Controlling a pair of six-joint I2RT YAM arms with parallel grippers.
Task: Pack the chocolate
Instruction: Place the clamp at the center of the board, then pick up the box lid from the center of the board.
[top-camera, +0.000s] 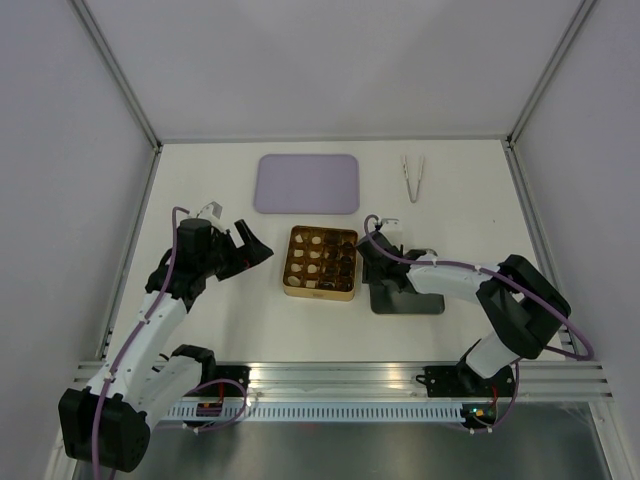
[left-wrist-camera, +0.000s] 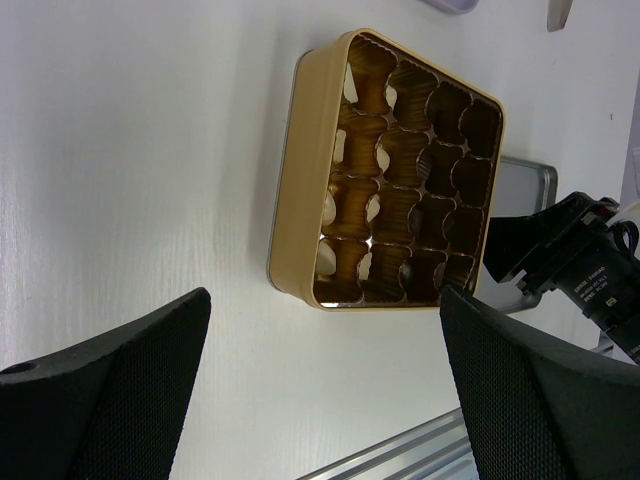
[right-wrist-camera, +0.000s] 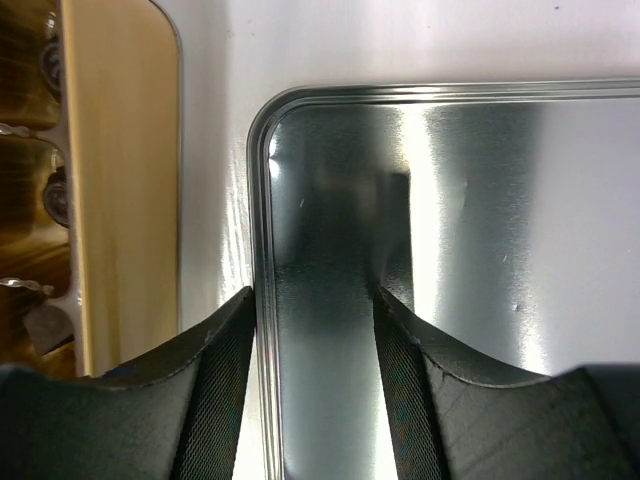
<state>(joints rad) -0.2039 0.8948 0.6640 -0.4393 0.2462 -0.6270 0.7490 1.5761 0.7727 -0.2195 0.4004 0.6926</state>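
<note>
The chocolate sits in the cells of the gold gridded tin (top-camera: 320, 288) at mid-table: pale cream pieces (top-camera: 312, 240) and dark brown lumps (top-camera: 345, 266). In the left wrist view the tin (left-wrist-camera: 300, 180) shows pale pieces (left-wrist-camera: 327, 258) along its near column. My left gripper (top-camera: 250, 248) is open and empty, left of the tin and apart from it (left-wrist-camera: 322, 300). My right gripper (top-camera: 373, 258) hangs low over the left edge of a silver lid (top-camera: 420, 302), just right of the tin. Its jaws (right-wrist-camera: 315, 300) stand apart, straddling the lid's rim (right-wrist-camera: 262, 200), holding nothing.
A lilac tray (top-camera: 307, 183) lies behind the tin. Metal tweezers (top-camera: 412, 177) lie at the back right. The tin's gold wall (right-wrist-camera: 120, 180) is close to the left of my right fingers. An aluminium rail (top-camera: 340, 375) runs along the near edge.
</note>
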